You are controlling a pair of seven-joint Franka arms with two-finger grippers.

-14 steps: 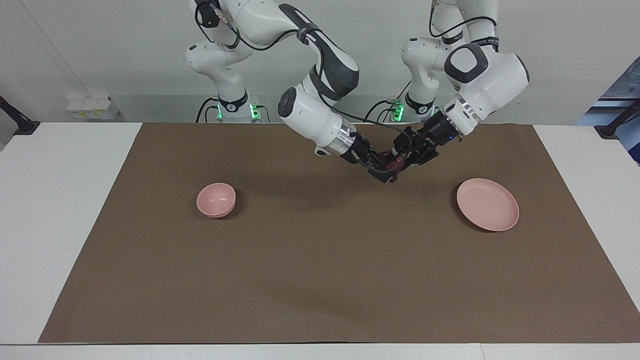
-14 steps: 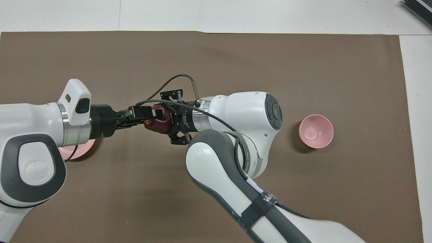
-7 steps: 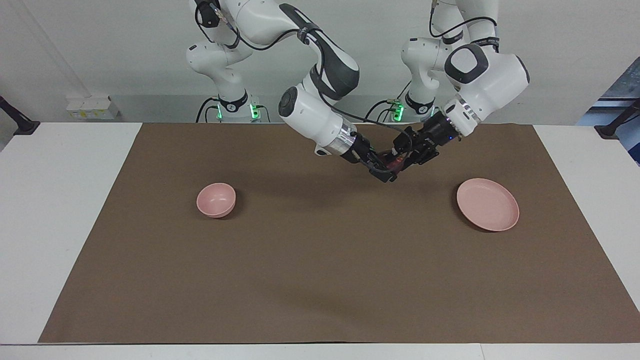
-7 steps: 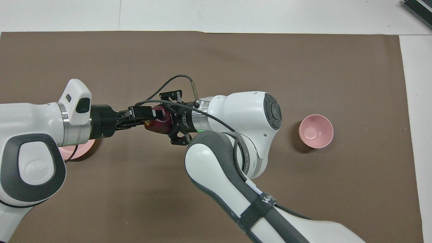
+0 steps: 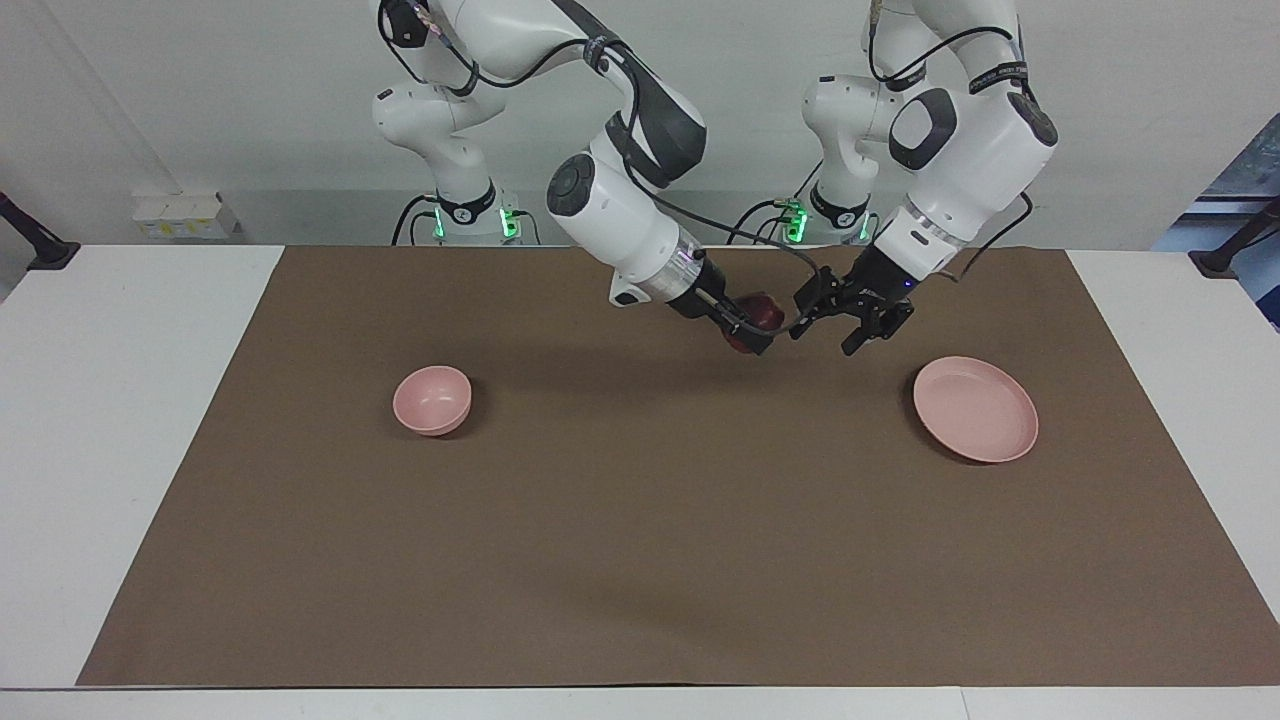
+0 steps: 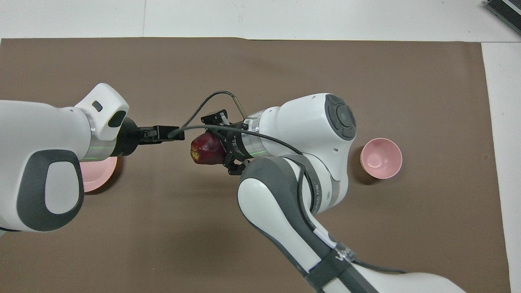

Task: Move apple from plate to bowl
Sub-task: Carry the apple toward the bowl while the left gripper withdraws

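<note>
1. Brown mat (image 5: 640, 520) covers the table.
2. Pink plate (image 5: 975, 408) empty, toward left arm's end.
3. Pink bowl (image 5: 432, 399) toward right arm's end.
4. Right gripper (image 5: 748, 328) clamped on apple (image 6: 205, 148), over mat.
5. Left gripper (image 5: 862, 322) beside it, jaws apart.

The counter (image 5: 120, 450) carries a mat (image 5: 640, 560) over most of its top. The bowl (image 5: 432, 399) stands on the mat toward the right arm's end; the plate (image 5: 975, 408) lies on the mat toward the left arm's end, at 3 o'clock from the bowl in the facing view, well apart. Between them, raised over the mat, the right end effector (image 5: 752, 335) holds the apple (image 6: 207, 148). The left end effector (image 5: 868, 327) hangs just beside it, apart from the apple, at 10 o'clock from the plate.
</note>
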